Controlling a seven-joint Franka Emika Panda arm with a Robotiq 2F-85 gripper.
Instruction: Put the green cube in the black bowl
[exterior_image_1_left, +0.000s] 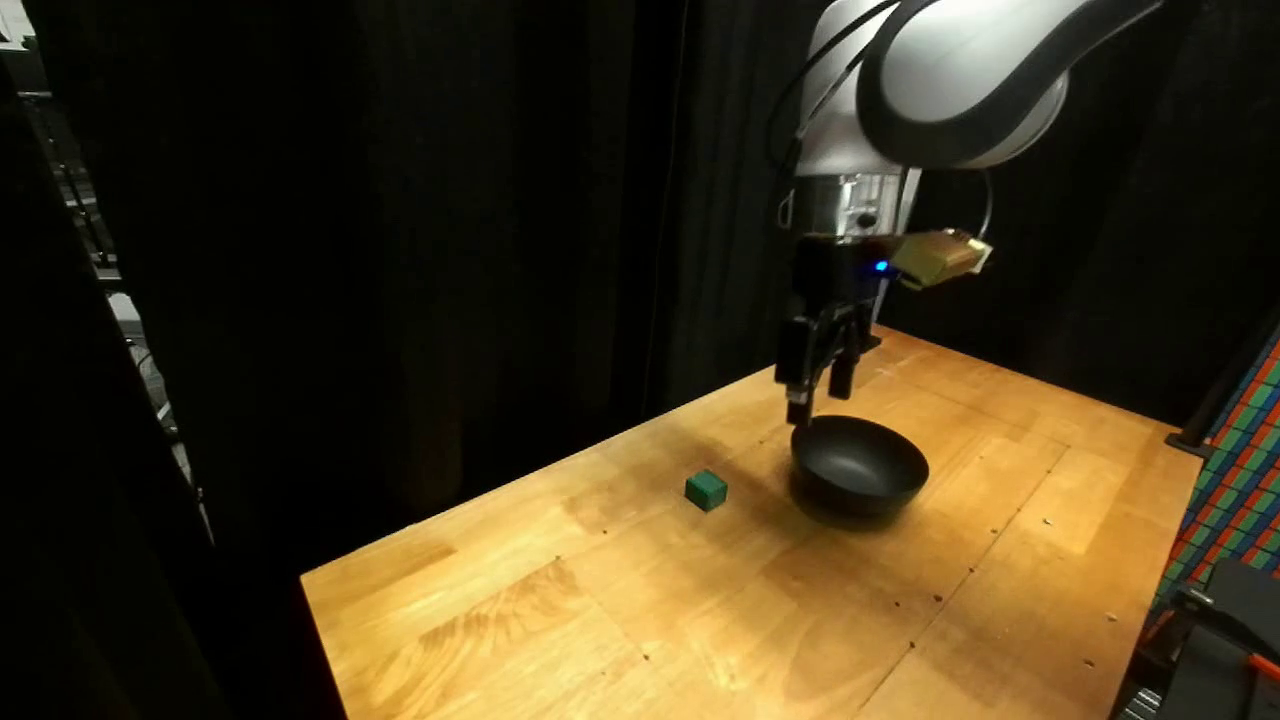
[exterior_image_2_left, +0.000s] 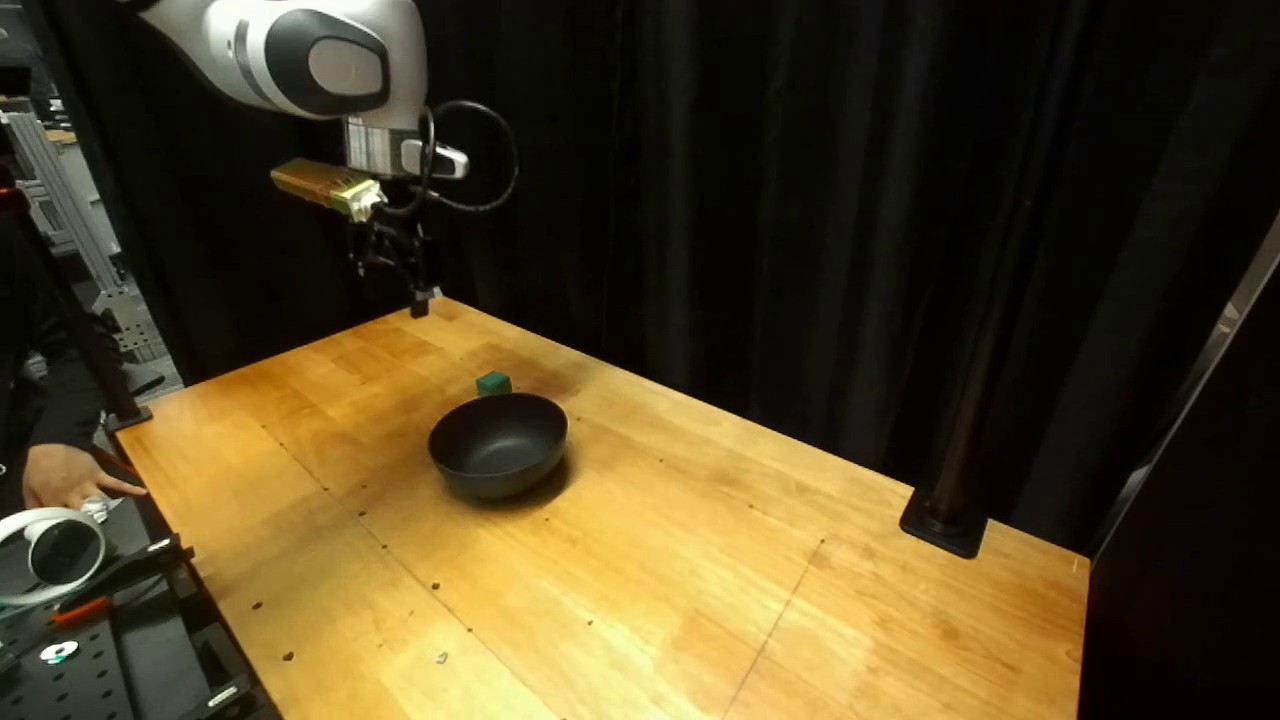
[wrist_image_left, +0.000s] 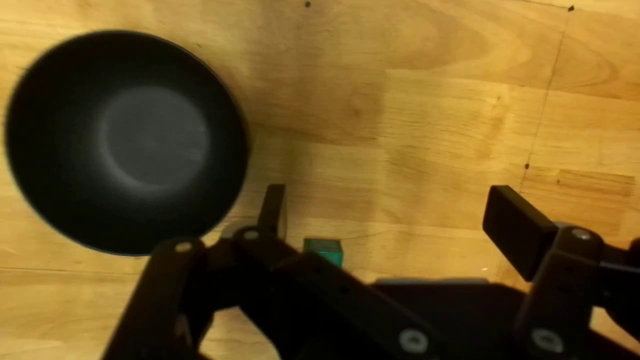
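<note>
On a wooden table (exterior_image_1_left: 770, 620), a small green cube (exterior_image_1_left: 706, 490) sits near but apart from an upright black bowl (exterior_image_1_left: 858, 468), while a robot arm (exterior_image_1_left: 940, 75) holds its black claw (wrist_image_left: 390, 215) aloft, spread wide.

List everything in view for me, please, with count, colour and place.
Table: one, light brown, in all three views
Black bowl: one, black, on the table
Green cube: one, green, on the table, apart from the bowl
Posts: at least two, black, at table edges
Curtains: count unclear, black, behind the table
Patterned surface: one, red, green and blue, right edge of an exterior view
Rounded device: one, white and black, beside the table
Orange item: one, orange, near that device
Dark equipment: count unclear, black, beside the table
Person's hand: one, tan, near that device
Robot arm: one, white and black, above the table
Gripper: one, black, open, above the table
Wrist box: one, gold, near the gripper
</note>
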